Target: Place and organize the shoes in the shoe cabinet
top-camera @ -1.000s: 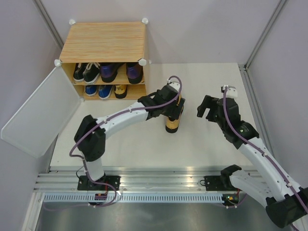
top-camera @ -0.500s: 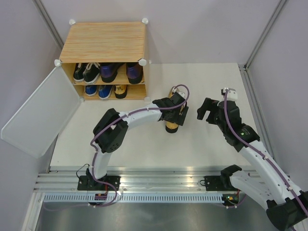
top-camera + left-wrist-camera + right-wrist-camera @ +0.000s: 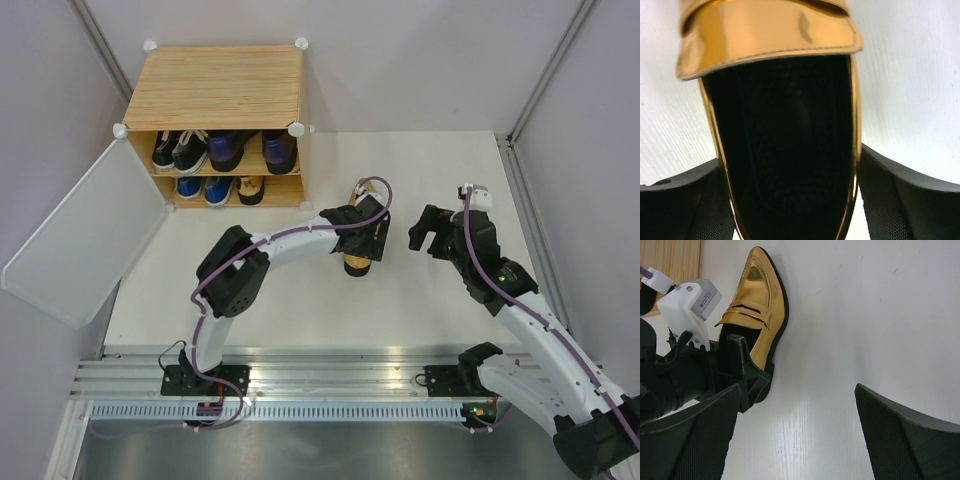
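A shiny gold pointed shoe (image 3: 357, 262) (image 3: 757, 305) lies on the white table (image 3: 300, 290), toe pointing away from the arms' bases. My left gripper (image 3: 363, 238) (image 3: 788, 155) straddles its heel end, both fingers (image 3: 685, 200) closing in on the sides of the gold shoe (image 3: 770, 35). My right gripper (image 3: 428, 228) (image 3: 797, 390) hovers open just right of it, holding nothing. The shoe cabinet (image 3: 215, 90) stands at the back left, with black sneakers (image 3: 178, 150) and purple heels (image 3: 250, 150) on its upper shelf. Blue sneakers (image 3: 203, 188) and another gold shoe (image 3: 252, 190) sit on the lower one.
The cabinet's pale door (image 3: 85, 235) swings open to the front left, over the table's left edge. Grey walls close in on both sides and the back. A metal rail (image 3: 320, 375) with the arm bases runs along the near edge.
My left gripper came down lower over the gold shoe's heel and its jaws began closing in on the shoe's sides. The right arm barely moved.
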Action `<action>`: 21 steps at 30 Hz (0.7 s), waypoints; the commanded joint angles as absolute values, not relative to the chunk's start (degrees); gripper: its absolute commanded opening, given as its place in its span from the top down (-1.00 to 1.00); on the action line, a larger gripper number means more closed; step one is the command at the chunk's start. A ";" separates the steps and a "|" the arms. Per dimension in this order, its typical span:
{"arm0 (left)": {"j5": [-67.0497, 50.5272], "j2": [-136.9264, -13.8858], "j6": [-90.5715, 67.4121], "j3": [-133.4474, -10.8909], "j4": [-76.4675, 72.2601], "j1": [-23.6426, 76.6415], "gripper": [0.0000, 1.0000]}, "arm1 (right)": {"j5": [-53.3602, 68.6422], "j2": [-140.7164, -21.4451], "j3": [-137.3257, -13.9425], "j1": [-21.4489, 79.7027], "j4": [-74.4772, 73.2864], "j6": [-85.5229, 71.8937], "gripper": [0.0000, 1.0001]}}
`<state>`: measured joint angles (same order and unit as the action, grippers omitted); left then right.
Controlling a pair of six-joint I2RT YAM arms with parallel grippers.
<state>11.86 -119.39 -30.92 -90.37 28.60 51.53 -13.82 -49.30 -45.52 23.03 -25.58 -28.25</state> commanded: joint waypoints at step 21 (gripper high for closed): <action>17.58 -104.10 -31.20 -62.07 21.54 48.16 0.96 | -13.98 -47.11 -45.35 22.94 -23.73 -28.04 -0.96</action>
